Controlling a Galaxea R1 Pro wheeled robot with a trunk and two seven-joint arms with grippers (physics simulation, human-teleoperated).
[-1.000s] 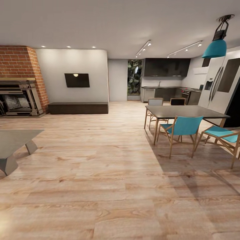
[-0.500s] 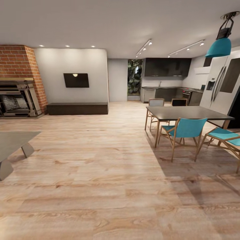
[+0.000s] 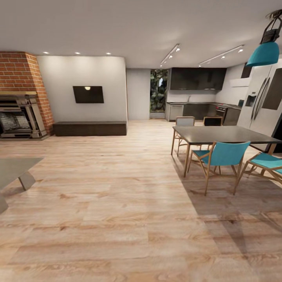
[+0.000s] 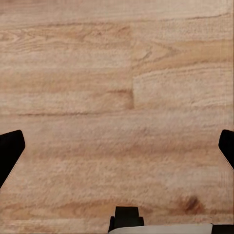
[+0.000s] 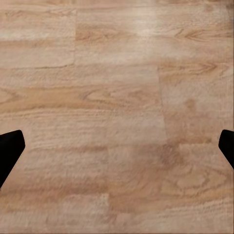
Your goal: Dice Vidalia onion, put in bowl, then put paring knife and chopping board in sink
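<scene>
One dining table [image 3: 225, 134] is seen with four chairs around it: two with teal seats, the nearer teal chair [image 3: 222, 155] and a second teal chair [image 3: 267, 161], and two further chairs, one [image 3: 184, 121] and the other [image 3: 212, 121], at its far side. One teal pendant lamp [image 3: 263, 54], one wall-mounted television [image 3: 88, 94], one brick fireplace [image 3: 20, 98], one long low bench [image 3: 90, 128] and one refrigerator [image 3: 261, 105] are counted, and two ceiling light tracks, one [image 3: 170, 54] and another [image 3: 221, 56], are visible. One corner of a grey low table [image 3: 13, 170] is seen, and two dark fingertips are seen in each wrist view, one [image 4: 9, 148] for the left and one [image 5: 9, 145] for the right.

No text, label, brand or number can be read anywhere; the far kitchen [image 3: 196, 105] may be too small to tell.
</scene>
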